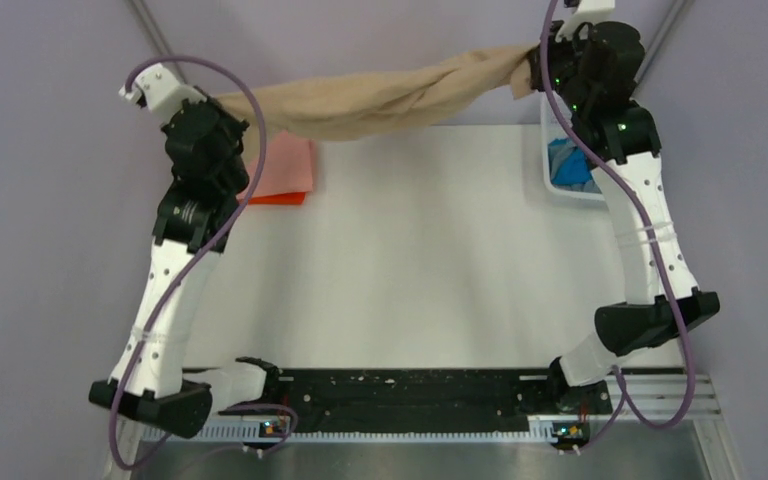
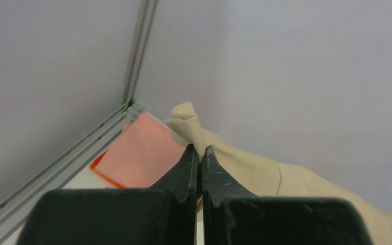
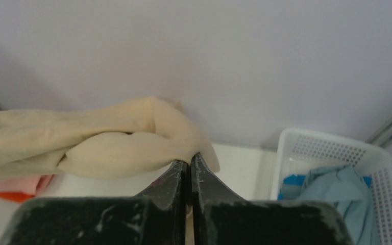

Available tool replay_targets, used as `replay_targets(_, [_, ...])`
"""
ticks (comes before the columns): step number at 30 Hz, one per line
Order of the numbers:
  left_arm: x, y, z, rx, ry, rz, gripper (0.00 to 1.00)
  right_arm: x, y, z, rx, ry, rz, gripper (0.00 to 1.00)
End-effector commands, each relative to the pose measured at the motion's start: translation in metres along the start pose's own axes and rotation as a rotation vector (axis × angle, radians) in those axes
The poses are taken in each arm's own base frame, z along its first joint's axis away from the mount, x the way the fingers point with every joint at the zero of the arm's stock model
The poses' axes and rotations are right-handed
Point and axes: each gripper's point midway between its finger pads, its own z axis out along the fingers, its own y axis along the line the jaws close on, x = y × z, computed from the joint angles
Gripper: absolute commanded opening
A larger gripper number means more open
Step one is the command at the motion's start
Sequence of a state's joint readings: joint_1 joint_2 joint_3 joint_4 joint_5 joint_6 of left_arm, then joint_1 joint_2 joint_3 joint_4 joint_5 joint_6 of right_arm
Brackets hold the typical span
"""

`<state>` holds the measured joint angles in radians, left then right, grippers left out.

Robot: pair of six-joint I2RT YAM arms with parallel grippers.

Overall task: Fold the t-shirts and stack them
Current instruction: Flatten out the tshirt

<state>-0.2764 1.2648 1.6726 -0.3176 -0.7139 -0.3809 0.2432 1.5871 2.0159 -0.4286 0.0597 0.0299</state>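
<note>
From overhead I see the white table (image 1: 430, 270) filling the middle of my view. A white lattice basket (image 1: 572, 194) sits at its two o'clock corner, near the right-hand wall. Pale lilac walls (image 1: 380, 40) close off the far side, with a grey metal post (image 1: 150, 30) at eleven o'clock. A black strip (image 1: 410, 395) runs along the table edge at six o'clock.

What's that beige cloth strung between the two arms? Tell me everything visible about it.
It is a tan t-shirt of soft, plain cloth, twisted into a loose rope and stretched in the air across the far side of the table. The left gripper is shut on one end, the right gripper on the other. Its middle bulges and sags. It seems to touch nothing else; sleeves and collar cannot be made out.
</note>
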Motion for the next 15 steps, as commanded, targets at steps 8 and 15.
replay_targets(8, [0.194, 0.119, -0.047, -0.215, 0.348, 0.123, 0.0, 0.184, -0.028, -0.053, 0.032, 0.629, -0.149, 0.0])
replay_targets(15, [0.293, 0.142, -0.025, -0.381, 0.518, 0.225, 0.0, 0.257, -0.036, 0.047, 0.126, 0.604, -0.078, 0.0])
